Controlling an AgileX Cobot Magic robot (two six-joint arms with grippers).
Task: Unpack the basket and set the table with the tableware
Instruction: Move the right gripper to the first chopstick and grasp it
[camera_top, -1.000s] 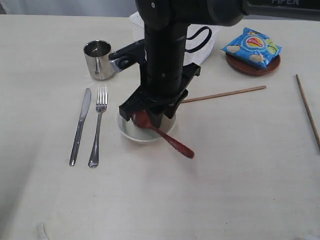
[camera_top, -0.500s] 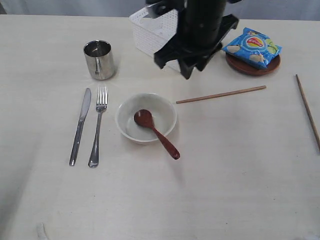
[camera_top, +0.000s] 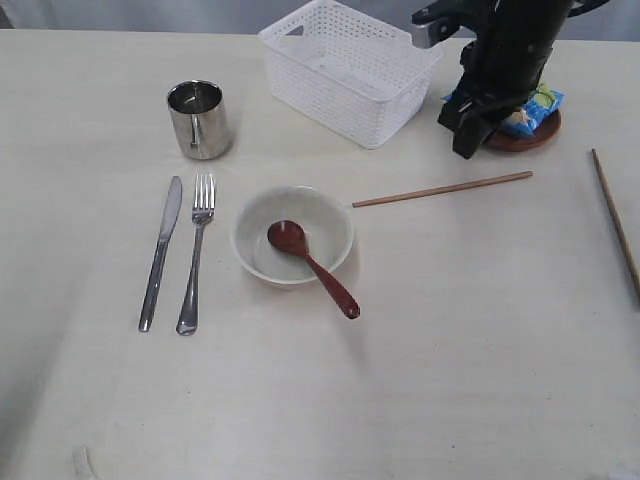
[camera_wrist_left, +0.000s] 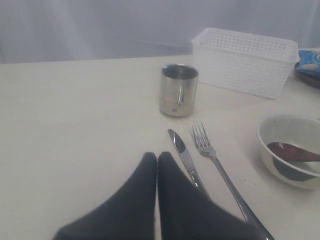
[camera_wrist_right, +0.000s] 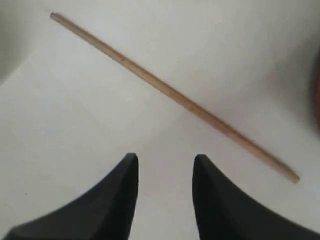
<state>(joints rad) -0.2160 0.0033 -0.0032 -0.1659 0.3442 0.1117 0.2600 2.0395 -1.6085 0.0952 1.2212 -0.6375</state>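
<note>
The white basket (camera_top: 348, 68) stands at the back of the table (camera_top: 400, 380). A steel cup (camera_top: 199, 119), knife (camera_top: 160, 252) and fork (camera_top: 195, 252) lie on the left. The pale bowl (camera_top: 292, 236) holds the red-brown spoon (camera_top: 312, 267). One chopstick (camera_top: 442, 189) lies right of the bowl, another chopstick (camera_top: 616, 224) at the right edge. My right gripper (camera_top: 463, 143) hangs open and empty above the table near the first chopstick (camera_wrist_right: 172, 95). My left gripper (camera_wrist_left: 157, 156) is shut and empty beside the knife (camera_wrist_left: 186, 159); it is out of the exterior view.
A blue chips bag (camera_top: 530, 108) lies on the small brown plate (camera_top: 520, 135) at the back right, partly behind my right arm. The cup (camera_wrist_left: 178, 90) and basket (camera_wrist_left: 243, 60) stand beyond the left gripper.
My right gripper has let go of the spoon in the bowl, risen and swung to the back right near the chips bag. The spoon now rests in the bowl.
</note>
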